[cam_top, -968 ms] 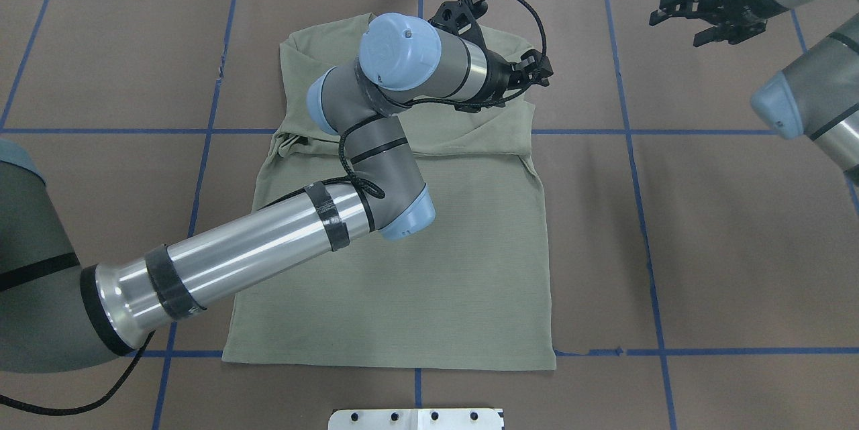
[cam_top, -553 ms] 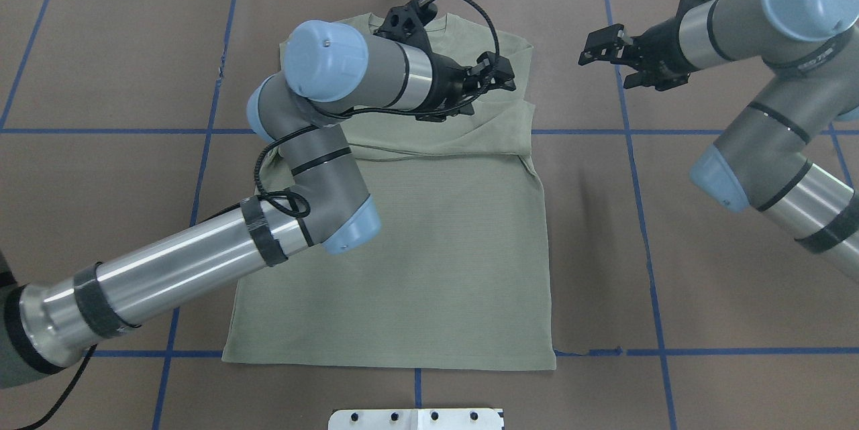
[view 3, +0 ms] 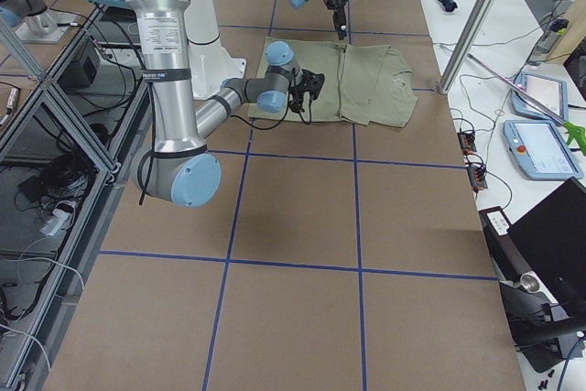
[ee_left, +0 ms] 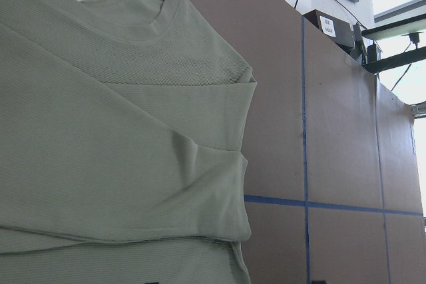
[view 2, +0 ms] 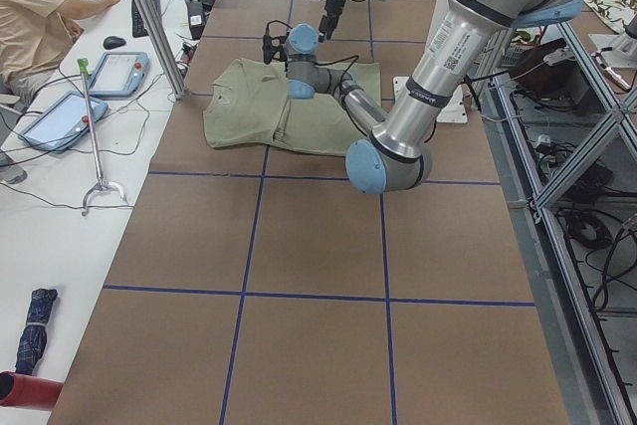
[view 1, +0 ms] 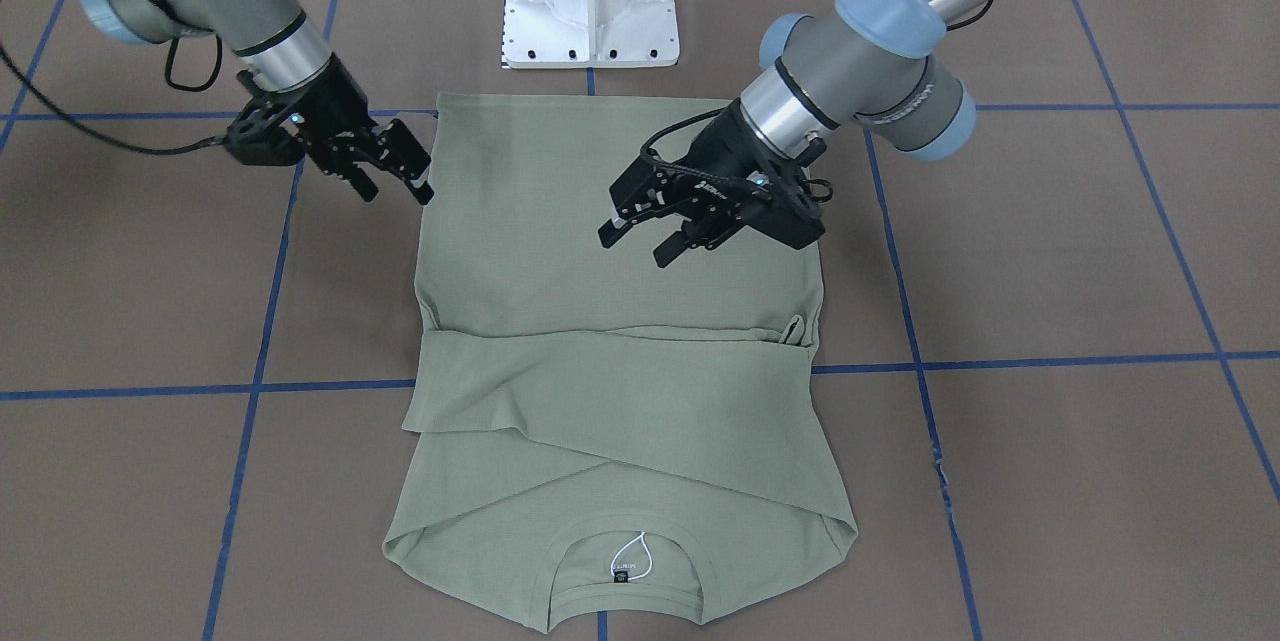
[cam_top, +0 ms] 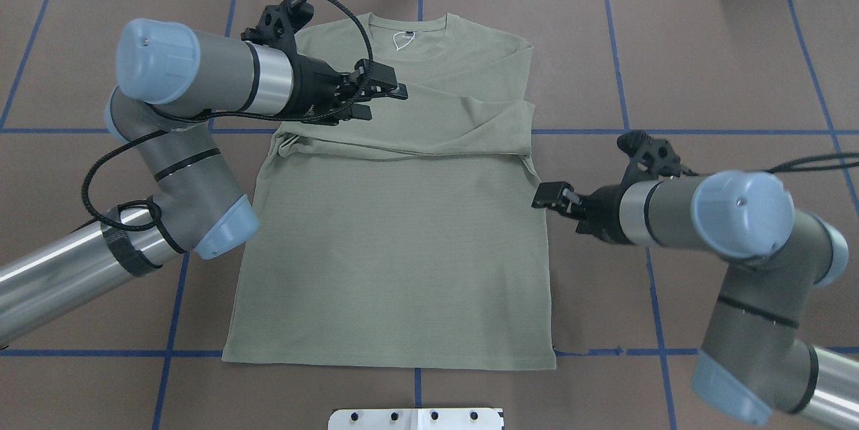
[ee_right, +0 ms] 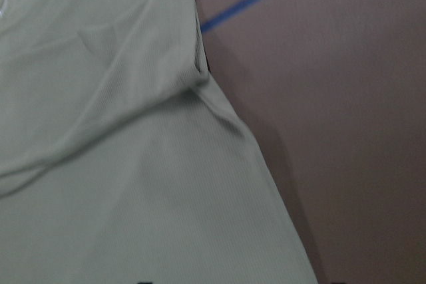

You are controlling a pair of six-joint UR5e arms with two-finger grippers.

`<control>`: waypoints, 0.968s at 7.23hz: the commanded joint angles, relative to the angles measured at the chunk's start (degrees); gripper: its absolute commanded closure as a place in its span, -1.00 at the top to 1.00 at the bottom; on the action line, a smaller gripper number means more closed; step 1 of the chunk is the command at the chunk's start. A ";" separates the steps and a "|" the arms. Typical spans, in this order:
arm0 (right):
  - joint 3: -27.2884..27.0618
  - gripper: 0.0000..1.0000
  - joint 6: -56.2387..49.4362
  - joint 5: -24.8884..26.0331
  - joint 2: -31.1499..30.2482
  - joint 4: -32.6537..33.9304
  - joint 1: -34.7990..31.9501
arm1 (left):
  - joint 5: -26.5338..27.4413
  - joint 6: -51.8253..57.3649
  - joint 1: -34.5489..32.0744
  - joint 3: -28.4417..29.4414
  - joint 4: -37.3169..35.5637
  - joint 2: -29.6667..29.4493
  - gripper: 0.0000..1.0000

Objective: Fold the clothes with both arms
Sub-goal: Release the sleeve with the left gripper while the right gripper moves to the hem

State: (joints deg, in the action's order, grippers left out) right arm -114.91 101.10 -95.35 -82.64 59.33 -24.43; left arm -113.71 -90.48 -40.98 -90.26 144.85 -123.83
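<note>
We judge the shirt (cam_top: 402, 249), flat before the base (view 1: 590, 1), light and limp, best pinched at its 2 hem corners nearest the base; the left gripper (view 1: 636, 246) and right gripper (view 1: 397, 191) both gape empty.

A pale sage-green long-sleeved knit shirt (cam_top: 402, 262) lies flat on the brown tabletop (cam_top: 725, 68). Its hem is toward the robot and its round ribbed collar (cam_top: 429, 25) is on the far side, with a white loop (cam_top: 401, 41) inside it. Both sleeves (cam_top: 456, 123) are folded across the chest and overlap. The silver-grey left arm (cam_top: 221, 78) holds its black left gripper (cam_top: 385, 102) above the folded sleeves, jaws apart and empty. The right arm (cam_top: 671, 215) has the right gripper (view 1: 395, 193) at the shirt's side edge, jaws apart.
</note>
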 commanded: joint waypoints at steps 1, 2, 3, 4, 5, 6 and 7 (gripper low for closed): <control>-4.96 0.88 7.51 17.47 -0.59 12.84 16.53 | -0.63 0.22 -0.94 -4.73 -0.10 4.72 0.62; -6.36 0.88 12.06 19.31 -0.51 16.83 20.35 | -0.55 0.13 -0.94 -5.10 -0.10 5.26 0.62; -6.38 0.88 15.76 24.46 -0.94 17.30 24.56 | -0.37 0.04 -0.85 -5.10 -0.10 5.27 0.62; -6.29 0.86 20.41 25.82 -0.94 18.61 26.43 | -0.37 -0.13 -0.94 -5.10 -0.10 5.27 0.62; -6.03 0.81 22.02 26.53 -0.77 20.02 27.14 | -0.28 -0.14 -1.12 -5.10 -0.10 5.27 0.62; -5.85 0.77 22.04 26.45 -1.03 20.29 27.06 | -0.20 -0.22 -1.12 -5.10 -0.10 5.35 0.63; -5.50 0.76 22.12 26.27 -1.03 20.38 27.15 | -0.11 -0.48 -1.12 -5.10 -0.10 5.35 0.64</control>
State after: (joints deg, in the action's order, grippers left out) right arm -120.76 122.71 -69.14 -83.60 79.31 2.45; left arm -113.92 -90.73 -42.06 -95.36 144.76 -118.52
